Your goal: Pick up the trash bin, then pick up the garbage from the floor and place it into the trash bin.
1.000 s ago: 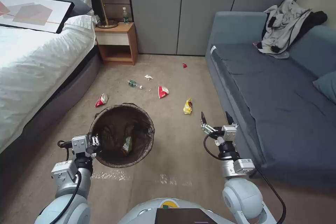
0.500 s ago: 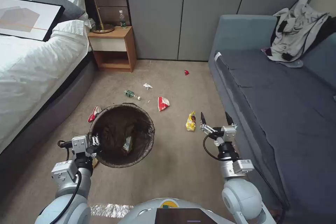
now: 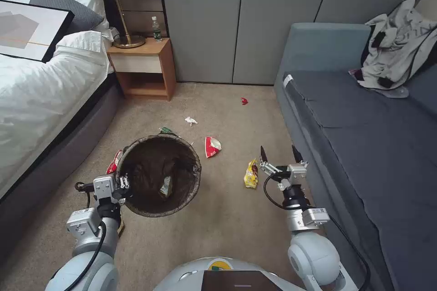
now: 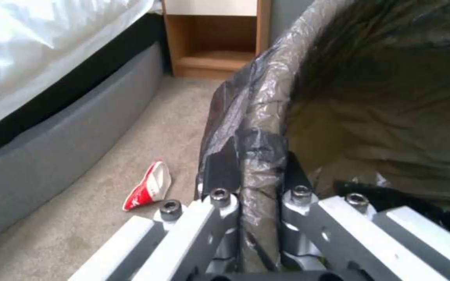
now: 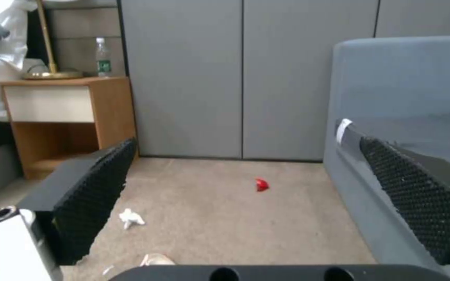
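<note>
Garbage nearest the free hand is the yellow snack wrapper (image 3: 251, 173), lying flat on the carpet just beside the right gripper (image 3: 277, 154), to its left and slightly nearer the robot. Its long axis runs roughly away from the robot, top end pointing toward the wardrobe doors (image 3: 236, 18). The right gripper hangs above the floor with its two black pads spread wide and nothing between them; it is plainly the nearer arm, so a short move left and down looks like what the pick calls for. A red-and-white wrapper (image 3: 212, 146) lies farther ahead, between wrapper and bin. The trash bin (image 3: 159, 175) is held off the carpet at the robot's left front, mouth up, its bagged rim pinched by the left gripper (image 4: 256, 183), well apart from the yellow wrapper.
</note>
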Motion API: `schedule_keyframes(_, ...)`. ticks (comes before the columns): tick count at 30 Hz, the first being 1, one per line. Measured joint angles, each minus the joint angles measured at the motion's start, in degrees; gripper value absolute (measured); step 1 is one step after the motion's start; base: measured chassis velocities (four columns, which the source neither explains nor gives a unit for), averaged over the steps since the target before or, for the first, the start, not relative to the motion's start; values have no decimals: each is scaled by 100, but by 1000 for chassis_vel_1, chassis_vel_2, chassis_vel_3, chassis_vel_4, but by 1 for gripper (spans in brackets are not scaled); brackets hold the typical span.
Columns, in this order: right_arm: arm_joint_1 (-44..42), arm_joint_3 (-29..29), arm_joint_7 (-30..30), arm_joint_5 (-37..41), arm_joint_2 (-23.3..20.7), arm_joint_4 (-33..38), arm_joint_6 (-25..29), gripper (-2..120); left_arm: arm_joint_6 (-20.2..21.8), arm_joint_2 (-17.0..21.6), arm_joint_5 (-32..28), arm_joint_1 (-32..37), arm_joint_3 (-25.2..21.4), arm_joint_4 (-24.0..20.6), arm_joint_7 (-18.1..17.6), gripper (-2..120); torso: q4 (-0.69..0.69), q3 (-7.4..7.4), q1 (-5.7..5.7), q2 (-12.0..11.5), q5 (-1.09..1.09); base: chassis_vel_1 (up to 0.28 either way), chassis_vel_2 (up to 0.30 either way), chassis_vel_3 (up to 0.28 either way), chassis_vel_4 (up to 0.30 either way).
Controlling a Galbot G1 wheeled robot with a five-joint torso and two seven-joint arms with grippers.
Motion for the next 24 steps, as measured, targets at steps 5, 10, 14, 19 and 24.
schedule_keyframes(5,126,55,2,33,-76,-100,-200,100,0,9,-13,3,-13,0,-1,4,1,0,0,0,0,19,-12,-23,13)
schedule_keyframes(10,274,123,-83,155,-197,-258,-338,100,0,12,-25,-1,-15,0,0,4,2,0,0,0,0,0,0,0,0)
schedule_keyframes(14,454,203,-376,585,-354,-507,-674,100,3,4,-34,-3,-5,0,-2,4,1,0,0,0,0,0,0,0,0)
schedule_keyframes(19,614,185,-511,861,-428,-725,-1044,100,13,15,-38,0,0,0,-5,4,1,0,0,0,0,0,0,0,0)
schedule_keyframes(24,946,46,-799,945,-571,-1308,-1112,100,43,56,-91,6,-19,0,-10,4,1,0,0,0,0,0,0,0,0)
